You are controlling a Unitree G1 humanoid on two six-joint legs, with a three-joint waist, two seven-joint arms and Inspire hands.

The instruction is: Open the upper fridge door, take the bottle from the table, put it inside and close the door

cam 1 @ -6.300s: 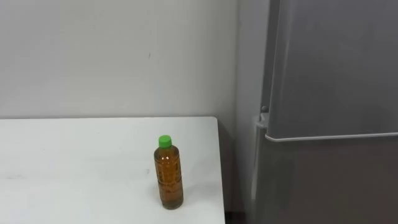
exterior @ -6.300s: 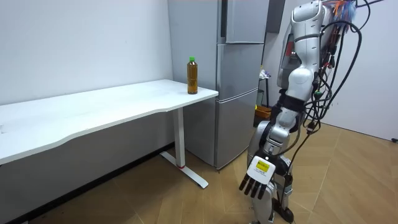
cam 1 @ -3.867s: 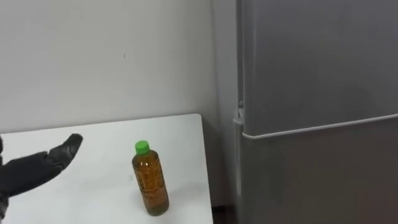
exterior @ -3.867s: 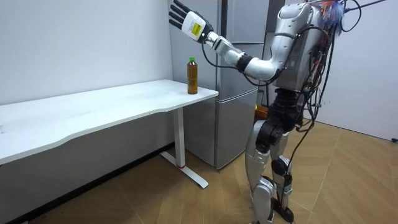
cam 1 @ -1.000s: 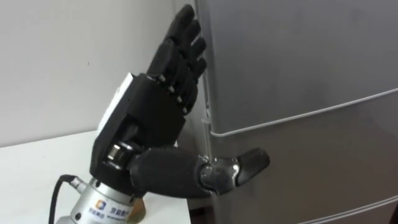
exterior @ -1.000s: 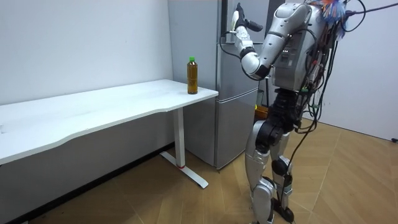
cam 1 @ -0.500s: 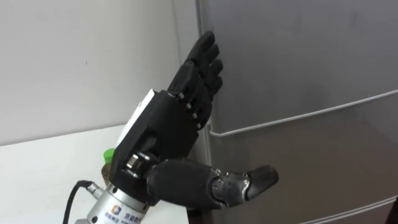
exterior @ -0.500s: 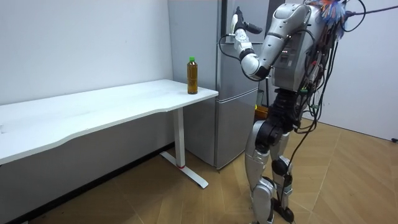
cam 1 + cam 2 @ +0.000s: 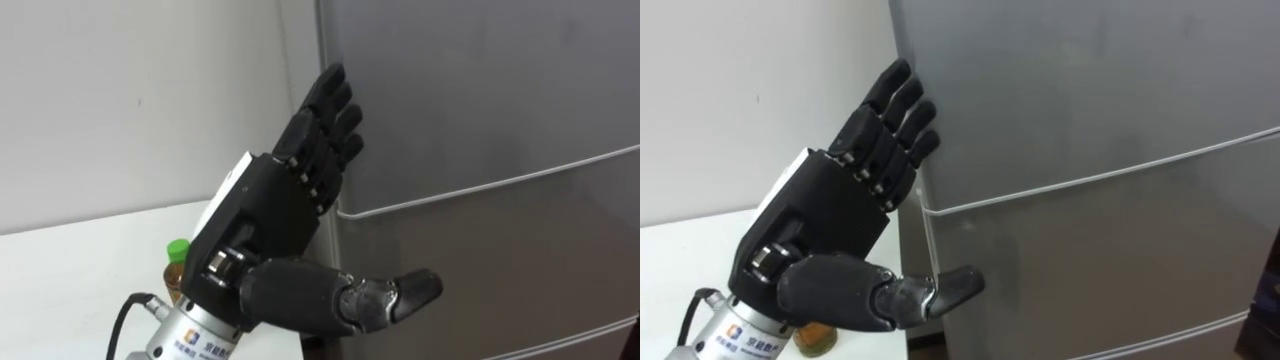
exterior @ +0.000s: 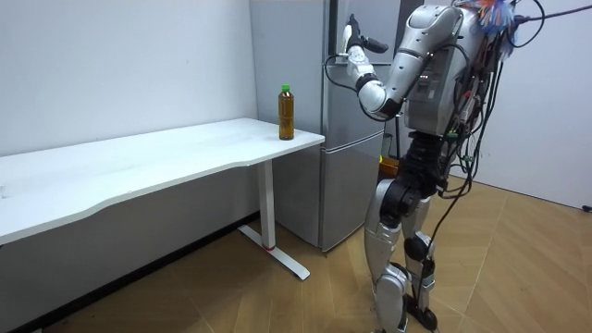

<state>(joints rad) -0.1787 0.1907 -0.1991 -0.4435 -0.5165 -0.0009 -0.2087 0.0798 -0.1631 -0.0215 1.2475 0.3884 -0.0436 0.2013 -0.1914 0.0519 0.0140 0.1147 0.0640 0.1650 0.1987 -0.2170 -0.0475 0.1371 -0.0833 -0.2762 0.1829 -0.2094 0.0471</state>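
Little of the task is done. The bottle [image 10: 287, 113] stands upright on the bench [image 10: 139, 162], at the corner nearest the fridge [image 9: 480, 100], with nothing holding it. The left robot hand [image 9: 270, 215] is raised with its fingers straight and close together, empty, at the left edge of the closed upper door [image 9: 450, 80]. Opening that door, fetching the bottle and placing it inside all remain.

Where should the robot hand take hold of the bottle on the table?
Round the bottle, on its straight body below the green cap, coming in level from the front edge of the table: it stands upright with nothing beside it.
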